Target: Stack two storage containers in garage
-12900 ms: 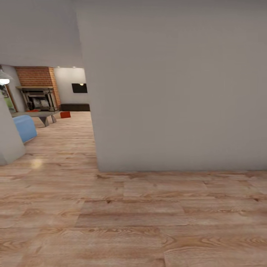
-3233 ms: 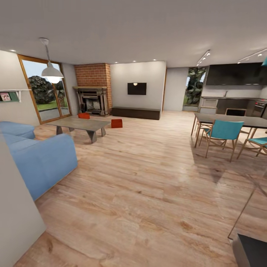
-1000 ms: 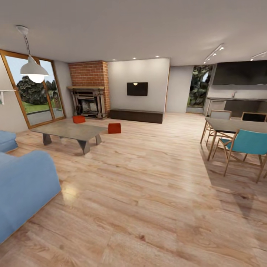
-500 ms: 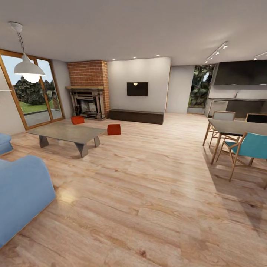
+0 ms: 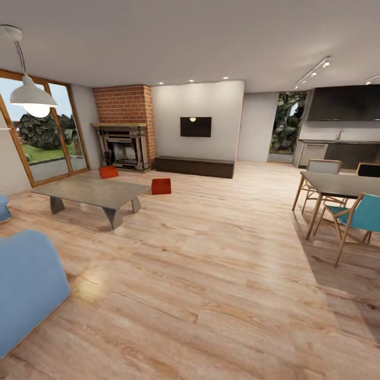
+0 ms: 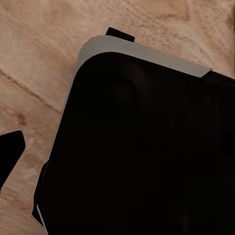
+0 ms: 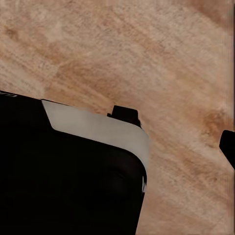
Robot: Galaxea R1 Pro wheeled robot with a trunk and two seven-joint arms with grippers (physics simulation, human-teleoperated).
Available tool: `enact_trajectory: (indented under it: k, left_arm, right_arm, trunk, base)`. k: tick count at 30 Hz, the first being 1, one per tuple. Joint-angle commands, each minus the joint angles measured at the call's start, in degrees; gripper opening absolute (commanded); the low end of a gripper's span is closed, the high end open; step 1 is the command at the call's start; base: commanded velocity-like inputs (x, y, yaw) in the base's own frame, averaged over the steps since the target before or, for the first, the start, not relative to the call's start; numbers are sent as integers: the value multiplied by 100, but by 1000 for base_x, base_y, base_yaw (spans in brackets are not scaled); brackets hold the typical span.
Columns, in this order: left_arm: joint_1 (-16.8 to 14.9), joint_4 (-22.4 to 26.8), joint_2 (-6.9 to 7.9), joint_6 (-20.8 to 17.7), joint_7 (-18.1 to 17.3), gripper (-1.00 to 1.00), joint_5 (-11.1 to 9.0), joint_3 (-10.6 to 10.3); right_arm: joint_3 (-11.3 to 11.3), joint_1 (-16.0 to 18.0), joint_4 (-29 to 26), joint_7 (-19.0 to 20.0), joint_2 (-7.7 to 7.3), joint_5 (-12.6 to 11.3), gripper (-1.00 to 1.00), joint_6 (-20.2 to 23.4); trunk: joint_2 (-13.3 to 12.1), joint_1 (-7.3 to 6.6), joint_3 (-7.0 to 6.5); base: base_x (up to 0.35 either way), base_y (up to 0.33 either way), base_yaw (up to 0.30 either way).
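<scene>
Starting at our own wrists, we see from each wrist camera a black robot base with a pale grey rim [image 6: 142, 51] over the light wood plank floor [image 7: 147, 54]; a dark finger tip [image 6: 10, 152] pokes in at the edge of the left wrist view and another dark tip [image 7: 228, 146] at the edge of the right wrist view, but we cannot tell whether either gripper is spread or closed, since only one sliver of each shows. Looking outward through the head camera, we face the living room. One orange-red open-top plastic storage container [image 5: 161, 186] sits on the plank floor just beyond the far right corner of the low grey coffee table [image 5: 92, 191], and the second orange-red storage container [image 5: 108, 171] sits on the floor behind the table, near the ornate dark fireplace [image 5: 124, 149] under the red brick chimney [image 5: 123, 104]. The two bins are well apart from each other. To the right of the chimney, a black wall-mounted TV [image 5: 195, 126] hangs above a long low dark-brown bench [image 5: 193, 166]. A blue sofa [image 5: 26, 285] is near us on the left, a white pendant lamp [image 5: 31, 97] hangs above, and a teal chair [image 5: 359, 219] stands at a dining table [image 5: 343, 184] on the right.
</scene>
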State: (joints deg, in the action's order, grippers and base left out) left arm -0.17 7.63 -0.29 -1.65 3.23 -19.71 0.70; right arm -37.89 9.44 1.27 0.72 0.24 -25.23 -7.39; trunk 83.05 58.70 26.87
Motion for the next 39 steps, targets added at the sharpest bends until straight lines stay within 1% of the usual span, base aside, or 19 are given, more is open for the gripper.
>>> enact_trajectory:
  k: [1,39]
  left_arm:
    - [0,10,1,-19,20,100,-24,5]
    - [0,10,3,-18,20,100,-21,0]
  right_arm:
    - [-50,5,14,7,10,-48,100,-30]
    - [-69,5,14,7,2,-44,100,-17]
  trunk:
    - [3,3,6]
    - [3,3,6]
  base:
    - [322,0,0]
    - [321,0,0]
